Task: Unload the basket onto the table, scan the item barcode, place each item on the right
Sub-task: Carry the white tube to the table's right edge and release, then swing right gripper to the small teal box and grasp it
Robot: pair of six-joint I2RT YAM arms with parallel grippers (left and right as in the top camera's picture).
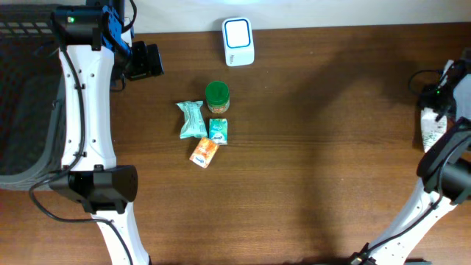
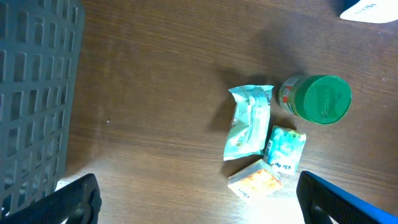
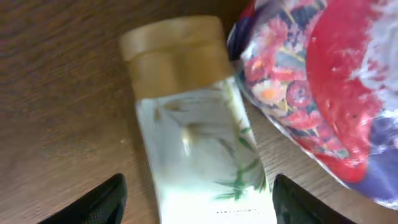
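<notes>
The white bottle [image 3: 193, 143] lies flat on the worktop [image 3: 56, 93] inside the released, wide-spread right pincer [image 3: 199, 190], cap pointing away from it, whereas the cluster of packets [image 1: 202, 132] below the scanner [image 1: 238, 41] sits far nearer the wide-open left pincer [image 2: 196, 186].

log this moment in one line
left tool open, empty | right tool open, astride lying bottle | scanner at far table edge
</notes>
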